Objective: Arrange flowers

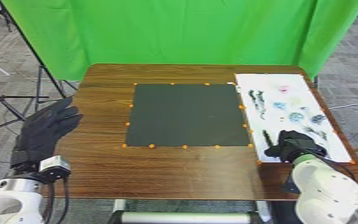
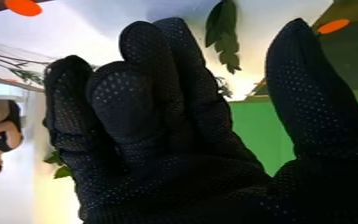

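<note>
My right hand [image 1: 295,144] is over the near part of the white sheet [image 1: 246,82], at the table's right side. Just left of it lies a dark green leafy sprig [image 1: 267,137]. In the right wrist view the hand [image 2: 171,185] is partly closed, its fingers curled and the thumb apart; the sprig [image 2: 222,32] shows beyond the gap between them. Farther up the sheet are long green sprigs [image 1: 257,102], a pink flower [image 1: 284,88], a pale blue flower [image 1: 296,117] and a bluish one [image 1: 318,119]. My left hand [image 1: 47,127] is open off the table's left edge.
A dark square mat [image 1: 186,115] with small orange markers round its border lies mid-table, left of the white sheet. The brown wooden table [image 1: 95,170] surrounds it. A green curtain [image 1: 189,32] hangs behind the far edge, and a black stand is at the left.
</note>
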